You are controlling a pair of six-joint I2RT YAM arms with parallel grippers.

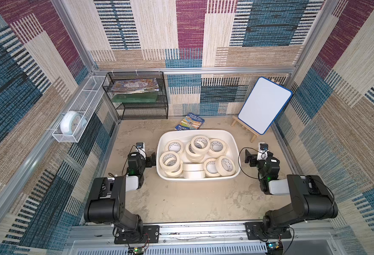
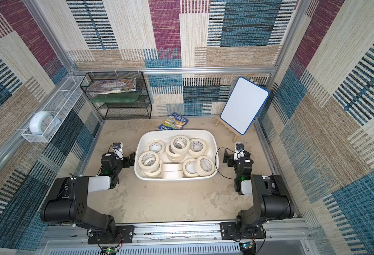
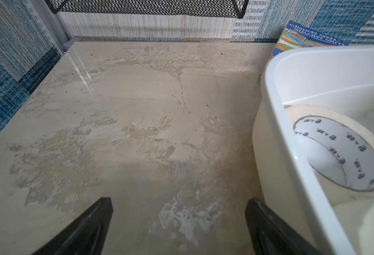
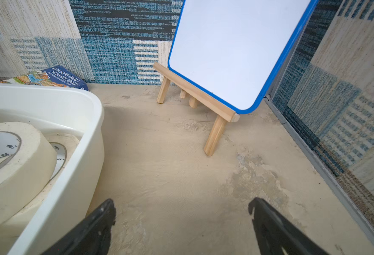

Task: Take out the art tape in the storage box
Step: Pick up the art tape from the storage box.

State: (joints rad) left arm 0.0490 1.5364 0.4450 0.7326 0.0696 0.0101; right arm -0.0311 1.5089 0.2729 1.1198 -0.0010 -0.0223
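The left gripper (image 3: 179,205) is spread wide and holds nothing. It hangs over bare tabletop (image 3: 137,121) just beside the left wall of the box (image 3: 270,154), and I cannot tell whether one finger touches that wall. The right gripper (image 4: 181,204) is just as wide and also empty, just off the box's right side. Each wrist view shows only the black fingertips.

All the tape (image 1: 193,167) is inside the box, piled so that the lower rolls are partly covered; two rolls stand on edge near the front wall. The white cores carry repeated dark print, possibly Chinese characters, which is too blurred to read.

Behind the box lies a book (image 4: 55,76), its near edge hidden by the rim. Its cover reads "ANDY GRIFFITHS" and "TERRY DENTON", upside down from here. To the right, a blank whiteboard (image 4: 225,48) leans on a wooden easel (image 4: 214,132). At the back left, a black mesh rack (image 1: 137,97) holds magazines whose covers are illegible. A white clock (image 1: 71,124) sits in a wall-mounted wire basket (image 1: 86,99).
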